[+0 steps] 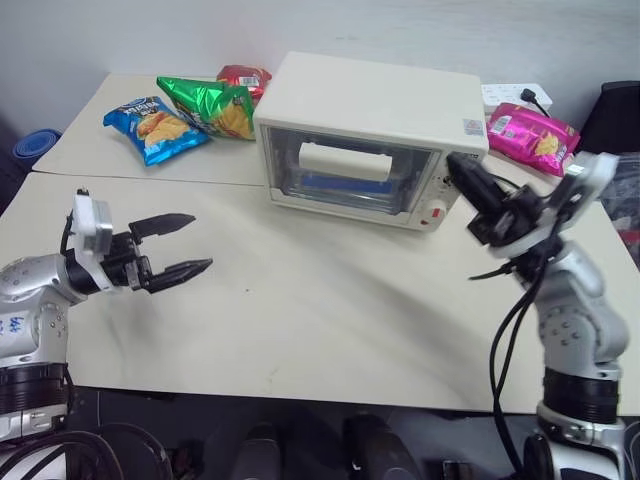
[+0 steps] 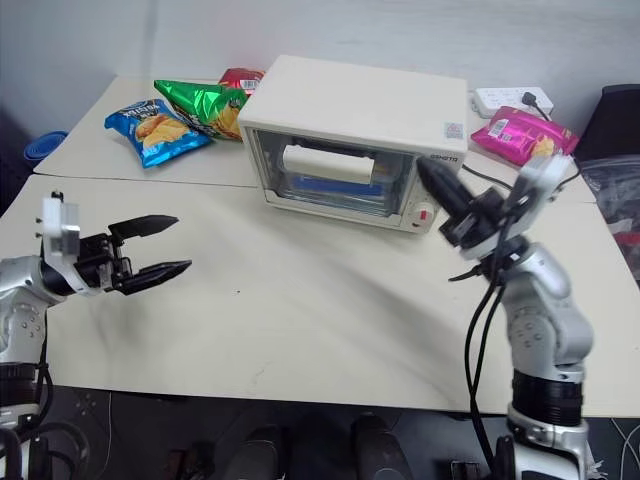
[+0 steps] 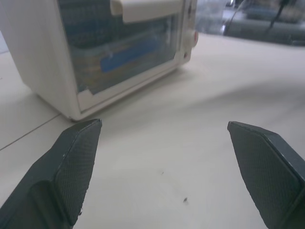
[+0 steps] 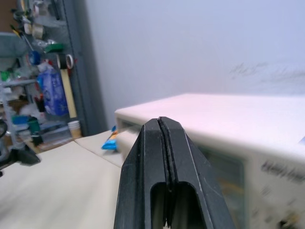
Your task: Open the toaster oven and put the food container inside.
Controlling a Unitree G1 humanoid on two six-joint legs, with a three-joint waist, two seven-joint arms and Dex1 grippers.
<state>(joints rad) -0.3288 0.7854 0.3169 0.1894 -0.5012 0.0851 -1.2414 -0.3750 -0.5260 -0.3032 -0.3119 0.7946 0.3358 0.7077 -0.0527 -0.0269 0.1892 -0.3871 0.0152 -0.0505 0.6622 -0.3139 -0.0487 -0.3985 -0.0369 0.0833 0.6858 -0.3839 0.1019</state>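
Observation:
The cream-white toaster oven [image 1: 370, 100] stands at the back middle of the table, its glass door upright against the front and its white bar handle [image 1: 345, 160] across the top. Through the glass I see the food container [image 3: 126, 55], clear with a blue clip, lying inside. My left gripper [image 1: 200, 241] is open over the table at the left, pointing toward the oven and well short of it, with nothing between its fingers. My right gripper [image 1: 455, 160] is shut and empty, raised beside the oven's right front corner, above the red knob [image 1: 437, 211].
Blue [image 1: 155, 128], green [image 1: 215, 105] and red [image 1: 245, 77] crisp bags lie behind the oven's left side. A pink bag [image 1: 532, 135] and a white power strip [image 1: 515, 97] sit at the back right. A seam runs across the table [image 1: 300, 320] beside the oven.

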